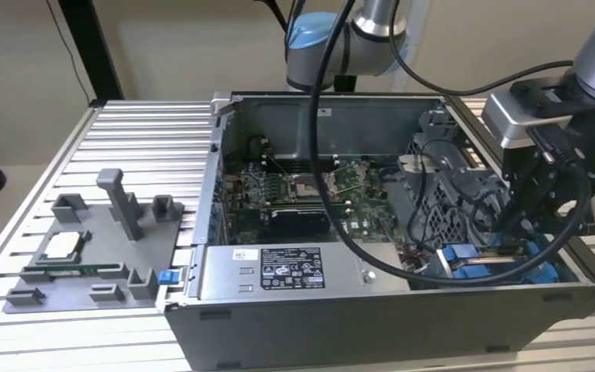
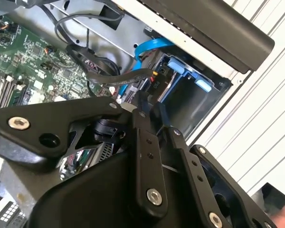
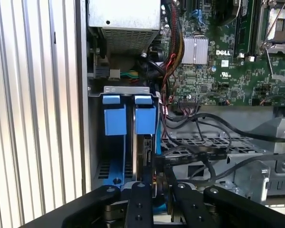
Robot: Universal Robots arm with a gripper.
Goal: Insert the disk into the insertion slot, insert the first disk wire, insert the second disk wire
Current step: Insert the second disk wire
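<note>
- The pincer is lowered into the case corner, directly over the insertion slot.
- The disk stands on edge in the slot, long axis in line with the blue rails.
- Fingers nearly closed on a black wire connector at the disk's end; firm contact cannot be confirmed.

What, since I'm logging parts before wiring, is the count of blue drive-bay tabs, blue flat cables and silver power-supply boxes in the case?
Blue tabs: 2
Blue flat cable: 1
Silver power-supply box: 1
Total: 4
</note>
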